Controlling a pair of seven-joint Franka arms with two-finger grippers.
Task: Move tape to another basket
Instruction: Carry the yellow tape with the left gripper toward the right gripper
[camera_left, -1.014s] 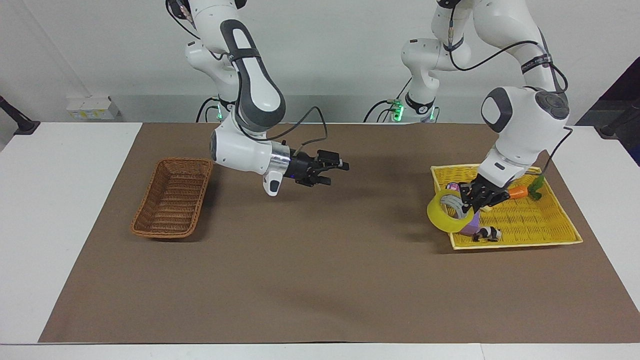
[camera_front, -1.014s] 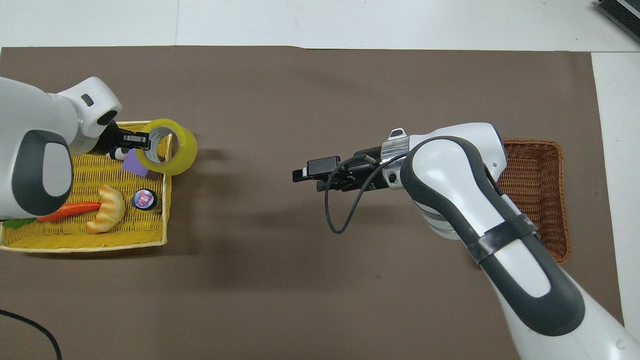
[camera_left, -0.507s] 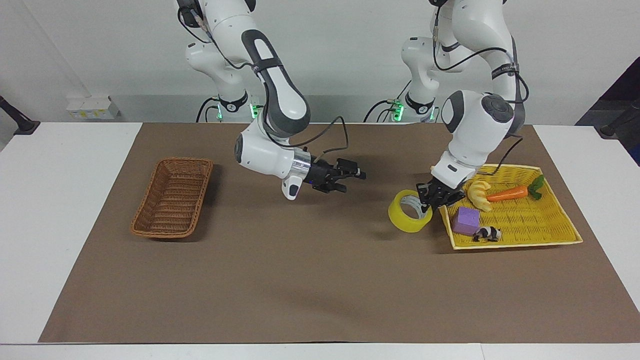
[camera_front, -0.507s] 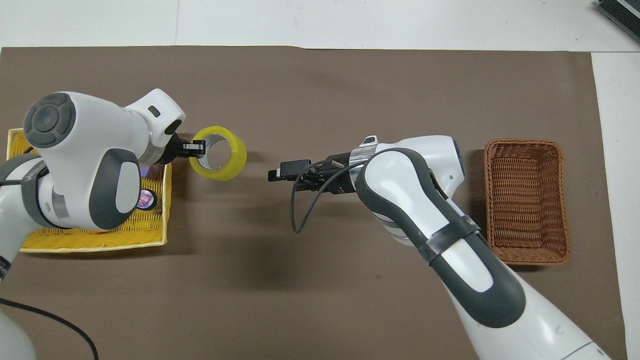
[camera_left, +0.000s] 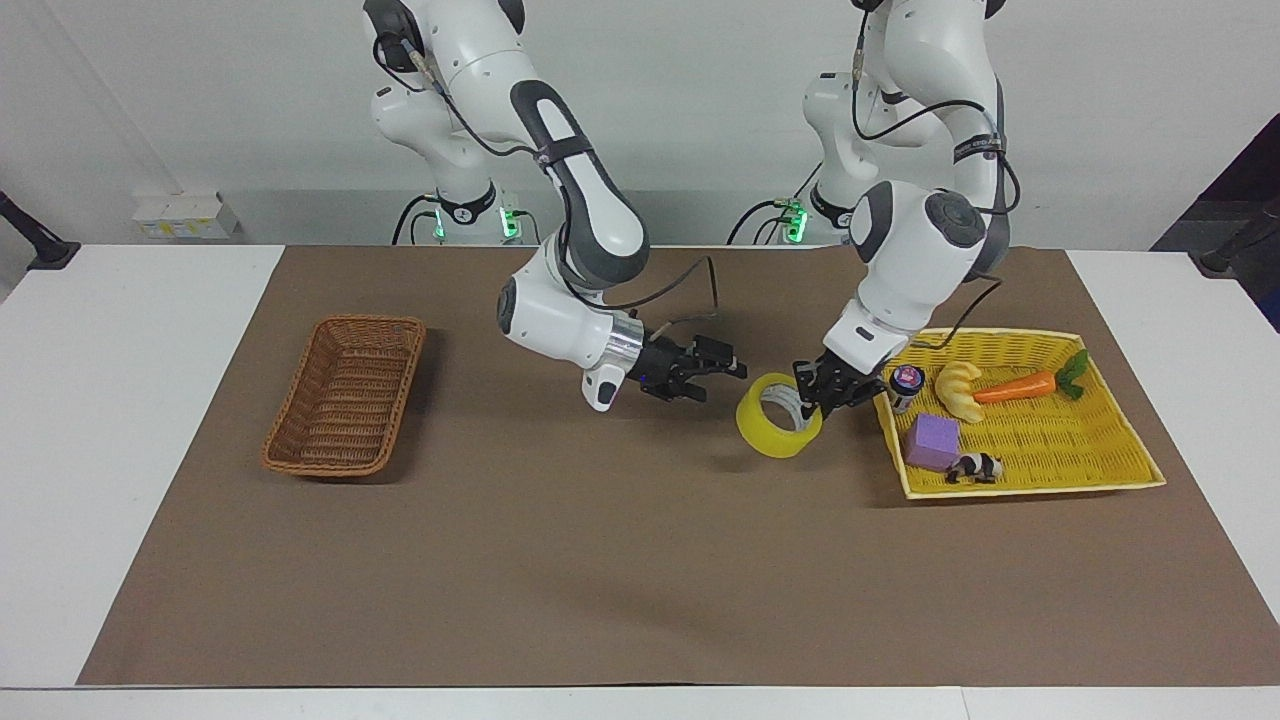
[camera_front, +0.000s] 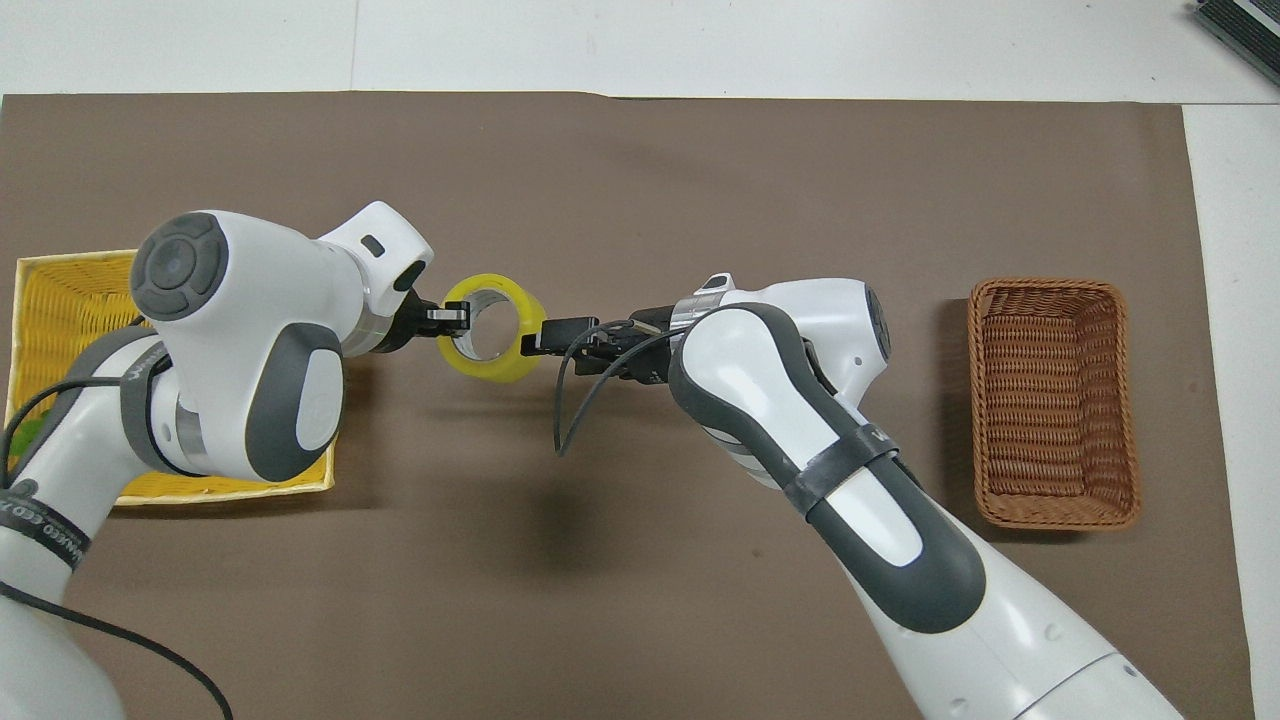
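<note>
While the left gripper (camera_left: 815, 392) pinches the wall of the translucent yellow tape roll (camera_left: 775, 428) at frame centre, above the brown paper mat (camera_left: 600, 560) – the right gripper (camera_left: 715, 372) gapes wide beside it – the handover wants a firm clamp on the roll's free wall before letting go. White tabletop (camera_left: 120, 420) and wall surround; the brown wicker basket (camera_left: 345, 395) sits mid-left.

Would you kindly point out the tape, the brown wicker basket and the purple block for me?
tape (camera_left: 768, 437): facing view, on the yellow outer band.
brown wicker basket (camera_left: 345, 398): facing view, on its woven floor.
purple block (camera_left: 932, 441): facing view, on its top face.
</note>
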